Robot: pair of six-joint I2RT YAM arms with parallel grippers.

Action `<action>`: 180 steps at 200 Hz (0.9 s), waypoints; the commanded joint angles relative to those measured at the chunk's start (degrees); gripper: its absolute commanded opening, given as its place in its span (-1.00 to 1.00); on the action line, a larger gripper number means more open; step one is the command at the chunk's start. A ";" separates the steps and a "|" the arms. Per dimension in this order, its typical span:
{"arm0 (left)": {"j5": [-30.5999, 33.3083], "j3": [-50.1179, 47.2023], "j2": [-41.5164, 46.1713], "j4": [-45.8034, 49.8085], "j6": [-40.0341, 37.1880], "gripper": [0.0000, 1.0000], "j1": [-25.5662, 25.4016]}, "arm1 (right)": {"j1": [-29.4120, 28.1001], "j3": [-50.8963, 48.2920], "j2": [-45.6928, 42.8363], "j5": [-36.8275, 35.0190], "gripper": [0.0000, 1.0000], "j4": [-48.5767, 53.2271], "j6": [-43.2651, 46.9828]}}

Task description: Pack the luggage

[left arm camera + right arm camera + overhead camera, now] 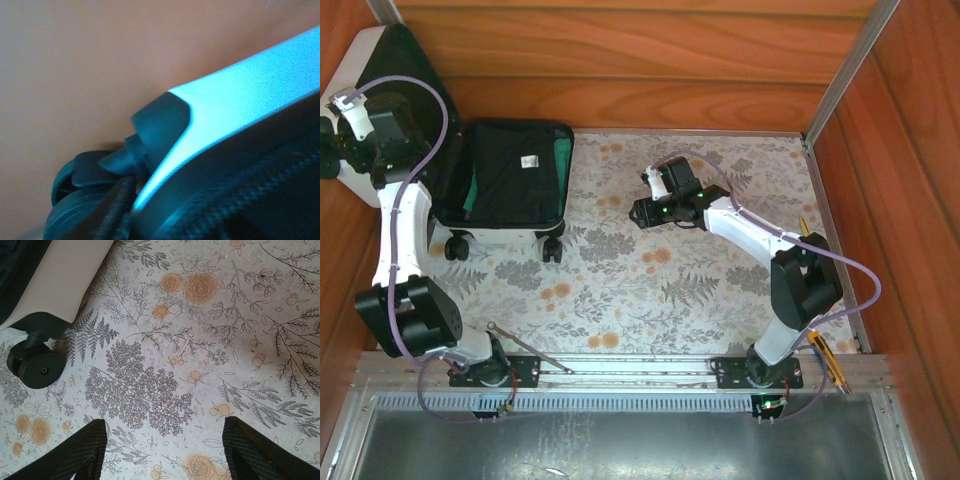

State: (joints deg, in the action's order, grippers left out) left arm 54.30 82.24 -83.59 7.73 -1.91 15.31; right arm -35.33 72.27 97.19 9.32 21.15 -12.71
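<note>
top external view puts the luggage (510, 175) at the back left of the floral cloth (720, 280), open, black lining up, its white lid raised against the wooden wall (620, 60) and partly hidden by the left arm (405, 230). the left gripper (338, 150) sits by that lid, cut off at the frame edge; i cannot tell how its jaws stand. left wrist view is a blurred close-up of white shell (240, 95) and a wheel (75, 200). the right gripper (164, 432) hangs over the cloth, jaws apart, nothing between them, with a luggage corner cut off at the upper left.
</note>
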 commanded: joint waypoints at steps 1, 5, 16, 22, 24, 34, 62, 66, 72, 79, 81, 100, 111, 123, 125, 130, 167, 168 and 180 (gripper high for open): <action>-1.64 0.13 0.59 -0.09 3.91 -0.62 0.60 | -0.19 1.15 0.55 -0.89 0.31 1.53 0.93; -2.22 -0.14 0.90 0.12 4.51 -0.69 0.60 | -0.22 1.20 0.54 -0.96 0.31 1.53 0.93; -3.42 -0.83 1.78 0.56 5.43 -0.95 0.20 | -0.22 1.21 0.46 -0.97 0.30 1.53 1.02; -3.74 -1.13 2.34 0.94 6.00 -1.00 -0.37 | -0.26 1.11 0.38 -0.99 0.30 1.53 1.02; -3.80 -1.23 2.52 1.03 6.12 -1.00 -0.61 | -0.26 1.12 0.37 -0.98 0.30 1.53 1.04; -3.95 -1.67 3.65 1.16 6.05 -1.00 -2.66 | -0.19 0.84 0.08 -1.12 0.30 1.35 1.09; -2.32 -1.58 5.45 0.89 2.36 -1.00 -13.41 | -0.24 -0.94 -1.51 -1.32 0.29 -0.06 0.96; -2.18 -1.55 5.50 0.99 1.91 -1.00 -15.40 | -0.22 -1.41 -1.49 -1.39 0.28 -0.32 0.76; -1.05 -1.51 5.54 1.06 1.51 -1.00 -18.71 | -0.18 -2.02 -2.40 -1.74 0.27 -0.70 0.39; 0.28 -1.76 5.46 1.09 0.99 -1.00 -23.13 | -0.20 -2.78 -4.00 -2.36 0.27 -0.99 -0.13; 0.58 -1.89 5.41 1.03 0.76 -1.00 -24.25 | -0.20 -2.96 -4.26 -2.61 0.27 -1.12 -0.23; 2.45 -2.26 4.02 0.54 -0.32 -0.74 -35.63 | -0.19 -5.72 -7.39 -4.19 0.27 -1.80 -1.09; 0.67 -2.21 3.00 0.49 -0.72 0.04 -41.86 | -0.23 -7.49 -9.78 -4.64 0.28 -1.99 -1.35; -1.70 -1.26 1.50 0.32 -2.83 0.61 -49.21 | -0.18 -9.95 -13.03 -6.13 0.32 -1.99 -1.85; -2.22 -0.91 1.19 0.28 -3.65 0.78 -50.31 | -0.22 -10.35 -13.59 -6.52 0.33 -1.92 -2.09; -2.56 0.07 0.18 0.15 -6.12 0.99 -53.79 | -0.22 -11.42 -14.94 -7.84 0.35 -1.62 -2.77; -1.47 15.20 -9.61 -4.20 -36.22 1.00 -76.13 | 1.06 -18.22 -24.22 -15.40 0.43 -1.19 -6.45; -1.48 15.66 -9.81 -4.25 -36.75 1.00 -76.48 | 1.15 -18.31 -24.31 -15.35 0.43 -1.19 -6.45; -1.37 23.11 -11.98 -1.10 -39.26 1.00 -78.14 | 1.72 -17.99 -24.82 -14.46 0.46 -0.66 -6.46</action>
State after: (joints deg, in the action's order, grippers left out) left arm 53.04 93.45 -94.17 8.49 -24.64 -57.63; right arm -34.76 55.29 74.02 -2.00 19.99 -17.02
